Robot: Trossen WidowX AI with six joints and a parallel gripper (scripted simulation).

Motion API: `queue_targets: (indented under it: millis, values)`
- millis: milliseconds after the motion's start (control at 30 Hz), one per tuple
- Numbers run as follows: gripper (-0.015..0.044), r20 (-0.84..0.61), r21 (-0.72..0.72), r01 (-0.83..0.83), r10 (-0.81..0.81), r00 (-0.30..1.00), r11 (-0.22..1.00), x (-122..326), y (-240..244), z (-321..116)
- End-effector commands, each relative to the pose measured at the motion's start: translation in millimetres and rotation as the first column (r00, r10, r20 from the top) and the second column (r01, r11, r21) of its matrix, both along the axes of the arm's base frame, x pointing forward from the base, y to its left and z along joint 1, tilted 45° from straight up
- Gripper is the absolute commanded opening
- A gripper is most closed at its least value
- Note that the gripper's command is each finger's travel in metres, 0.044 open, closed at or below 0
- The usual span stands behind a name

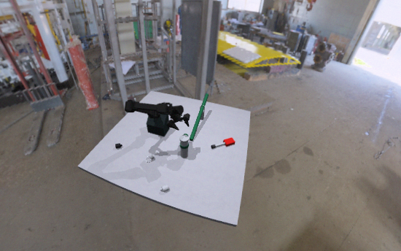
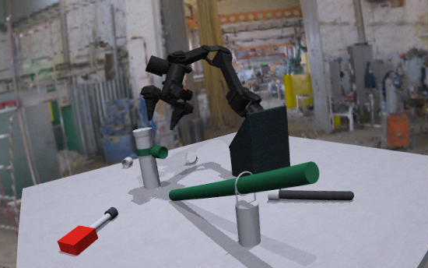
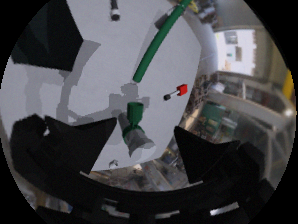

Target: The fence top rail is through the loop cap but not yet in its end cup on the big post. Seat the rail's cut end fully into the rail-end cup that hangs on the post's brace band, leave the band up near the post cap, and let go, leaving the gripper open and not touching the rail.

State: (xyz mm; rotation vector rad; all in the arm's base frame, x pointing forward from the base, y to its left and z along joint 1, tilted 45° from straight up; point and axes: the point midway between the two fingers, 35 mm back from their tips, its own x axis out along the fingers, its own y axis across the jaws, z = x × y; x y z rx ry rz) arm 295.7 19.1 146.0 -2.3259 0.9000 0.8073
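The green rail point(image 1: 198, 118) point(image 2: 206, 188) point(image 3: 155, 50) passes through the wire loop point(image 2: 245, 172) on the short post point(image 2: 249, 226). Its cut end slopes down to the table near the big post point(image 1: 184, 153) point(image 2: 150, 173), outside and below the cup. The green cup point(image 2: 161, 152) point(image 3: 135, 111) hangs on the brace band point(image 1: 184, 147) point(image 2: 144, 153), a little below the post cap point(image 2: 142, 133) point(image 3: 140, 145), its mouth facing the rail's side. My gripper point(image 1: 182, 128) point(image 2: 161, 125) point(image 3: 145, 124) is open and empty, above the big post, clear of the rail.
A red-handled tool point(image 1: 229, 141) point(image 2: 78, 238) point(image 3: 182, 90) lies beside the rail. A dark rod point(image 2: 315, 195) lies behind the short post. Small white fittings point(image 1: 150, 158) point(image 2: 127, 162) and a small black piece point(image 1: 118, 146) lie on the table. The arm's dark base point(image 1: 157, 125) point(image 2: 261, 144) stands behind.
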Motion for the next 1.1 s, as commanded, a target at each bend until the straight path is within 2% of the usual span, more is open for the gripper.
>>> queue_targets:
  millis: [0,200,1067]
  values:
    - [0.044,-0.018,-0.009,-0.01,0.01,1.0,1.0,-1.3,-5.8,-8.3]
    - [0.044,-0.016,-0.011,-0.01,0.01,1.0,1.0,5.1,-36.5,-38.7]
    - [0.044,-0.016,-0.011,-0.009,0.009,1.0,1.0,25.1,-48.5,-59.4]
